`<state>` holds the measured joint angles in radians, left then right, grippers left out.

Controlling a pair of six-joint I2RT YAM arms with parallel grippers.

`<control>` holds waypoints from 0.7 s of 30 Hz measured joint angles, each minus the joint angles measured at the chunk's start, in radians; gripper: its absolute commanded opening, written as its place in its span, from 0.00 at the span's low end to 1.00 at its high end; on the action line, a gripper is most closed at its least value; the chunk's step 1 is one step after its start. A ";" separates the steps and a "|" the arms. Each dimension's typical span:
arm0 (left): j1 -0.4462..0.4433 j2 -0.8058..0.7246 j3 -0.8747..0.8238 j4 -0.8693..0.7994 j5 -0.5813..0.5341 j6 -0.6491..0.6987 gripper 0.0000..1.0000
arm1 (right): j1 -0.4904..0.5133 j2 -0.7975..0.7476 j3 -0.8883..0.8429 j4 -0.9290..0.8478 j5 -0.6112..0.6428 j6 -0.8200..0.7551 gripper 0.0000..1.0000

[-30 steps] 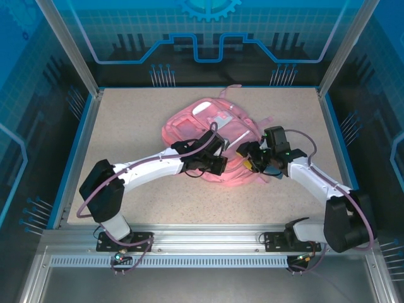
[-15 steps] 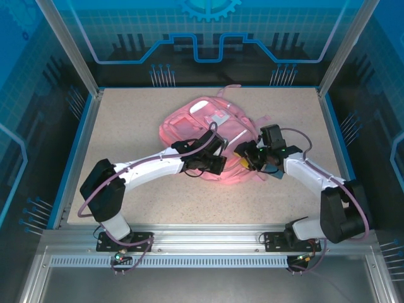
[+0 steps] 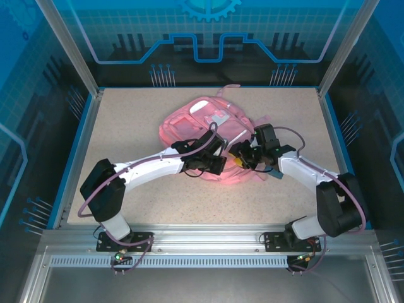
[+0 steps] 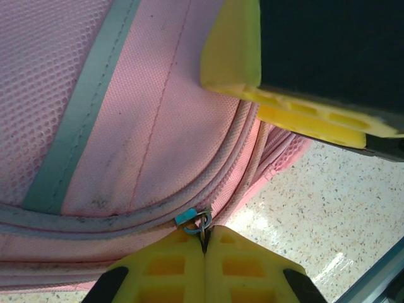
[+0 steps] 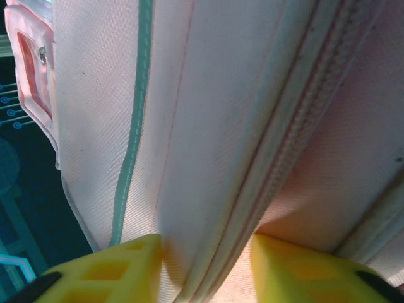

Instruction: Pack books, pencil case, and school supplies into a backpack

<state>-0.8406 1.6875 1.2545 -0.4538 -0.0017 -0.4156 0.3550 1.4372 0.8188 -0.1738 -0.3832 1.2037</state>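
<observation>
"Beige speckled tabletop [image 3: 126, 126], item (a), the ground for everything. From where you stand, what lies on it?"

"Item (b): soft pink fabric backpack [image 3: 186, 123] with pale grey stripes [image 4: 82, 107]. It lies flat near the middle of the table, a little toward the far edge, with a strap loop at its far side. Both white arms reach in to its near right part."

"And (c), the arm coming from the left?"

"Left gripper [image 3: 219, 165], low over the backpack's near edge. Seen from its own wrist, the two yellow fingers [image 4: 164, 268] meet with no gap between them, clamped on item (e)."

"Item (d)?"

"Right gripper [image 3: 237, 158], just beside the left one. Its yellow pads [image 5: 101, 268] stand partly apart, with a raised ridge of backpack cloth and the zip seam [image 5: 271, 145] running between them. The pads are still closing, so it is not yet shut on that fold."

"And (e), the smallest?"

"Small metal zip pull [image 4: 203, 222], pinched at the very tips of the left gripper. A bit of teal tab [image 4: 185, 216] sits just beside it. It lies on the corded seam at the backpack's edge, with bare table close by on the right."
</observation>
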 measured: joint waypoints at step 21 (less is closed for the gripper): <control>0.222 -0.116 -0.110 -0.081 -0.130 0.006 0.00 | 0.133 0.132 0.176 -0.025 0.037 -0.064 0.06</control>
<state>-0.6186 1.5715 1.1446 -0.5350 -0.1322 -0.4091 0.4877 1.5688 0.9951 -0.1986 -0.3466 1.1400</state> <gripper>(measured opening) 0.050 0.085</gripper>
